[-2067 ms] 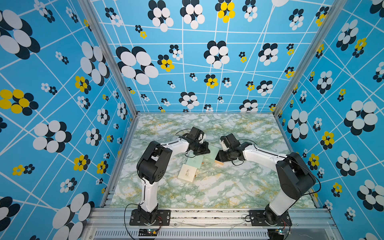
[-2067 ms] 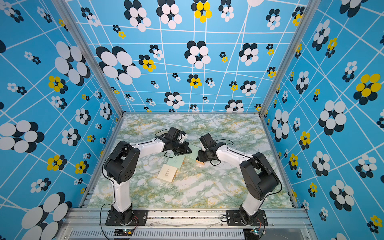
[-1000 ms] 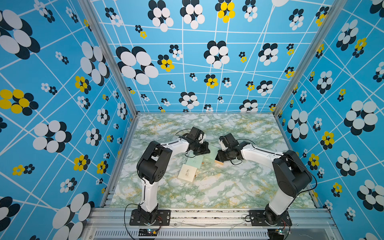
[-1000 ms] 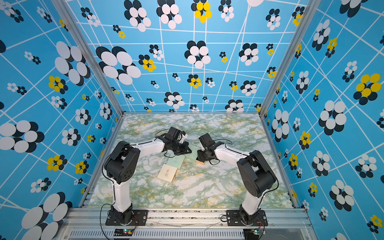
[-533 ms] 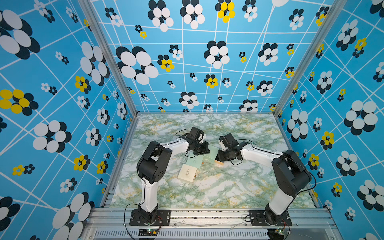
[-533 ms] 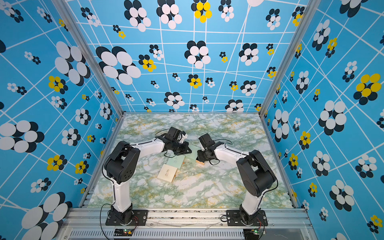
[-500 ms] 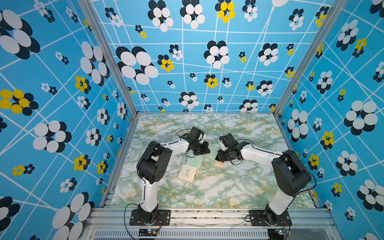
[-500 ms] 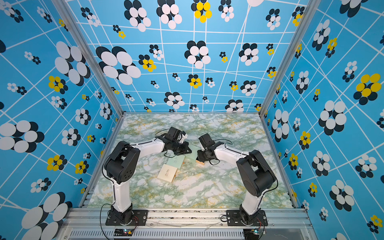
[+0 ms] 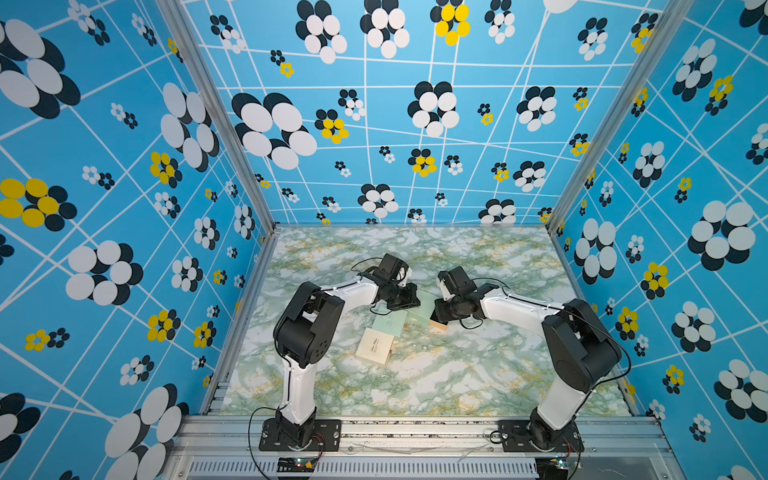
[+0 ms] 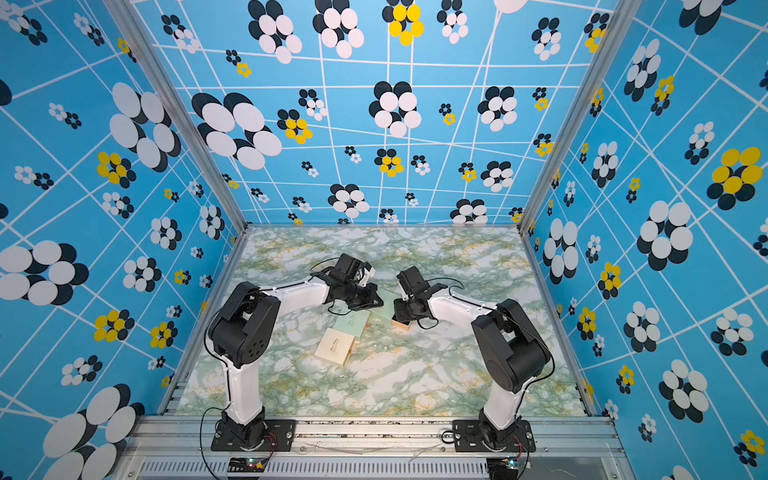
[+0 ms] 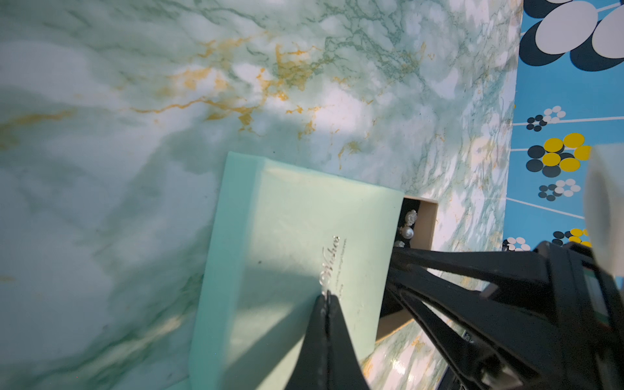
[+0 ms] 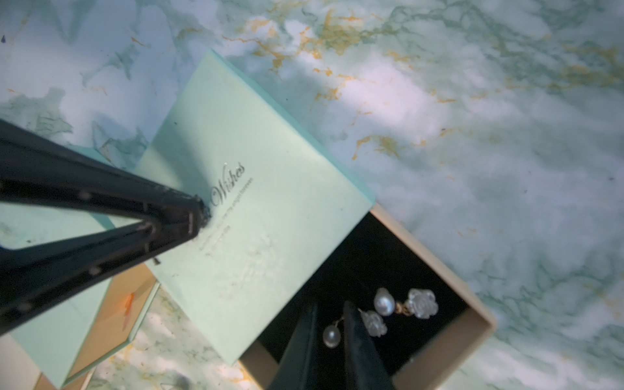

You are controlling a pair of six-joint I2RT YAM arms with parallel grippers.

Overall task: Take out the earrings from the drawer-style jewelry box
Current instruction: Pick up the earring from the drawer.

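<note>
Left pincer (image 11: 326, 299), shut, presses its tip on the mint sleeve (image 11: 293, 236), likely pinning the box to the worktop (image 12: 472, 135) while the drawer (image 12: 439, 273) stands pulled partway out. Right pincer (image 12: 332, 304) is down in the drawer, narrow, astride one pearl bead; whether it grips cannot be told. Count: two earrings (image 12: 385, 301) on the drawer's black lining, each a bead and a rose. Three boxes show in a top view: this one, a second mint box (image 9: 390, 322) and a cream box (image 9: 374, 345).
</note>
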